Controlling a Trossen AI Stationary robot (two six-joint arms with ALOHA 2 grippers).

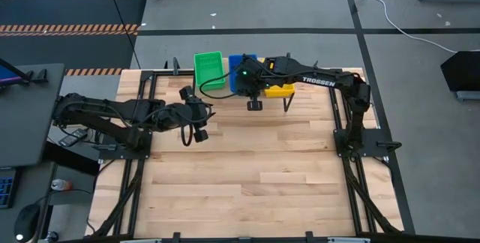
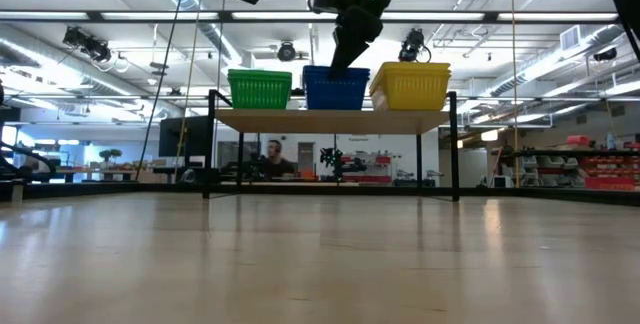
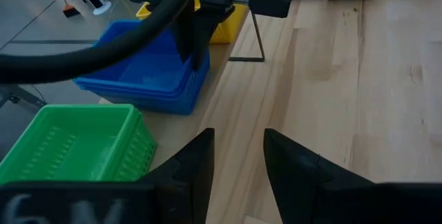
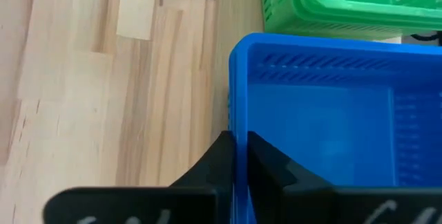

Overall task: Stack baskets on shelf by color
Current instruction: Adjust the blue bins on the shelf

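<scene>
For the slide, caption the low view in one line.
Green basket stack, blue basket stack and yellow basket stack line the shelf; right gripper grips the blue rim.

The shelf (image 2: 330, 121), a light-wood board on thin black legs, stands at the far edge of my slatted wooden surface (image 1: 247, 183). On it sit three stacks in a row: green baskets (image 2: 260, 89), blue baskets (image 2: 335, 88), yellow baskets (image 2: 410, 86).

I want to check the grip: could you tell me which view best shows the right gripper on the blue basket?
The right wrist view: the right gripper pinches the blue perforated plastic basket's rim. The low view shows the basket side-on; the high and left wrist views show it partly hidden by the arm.
</scene>
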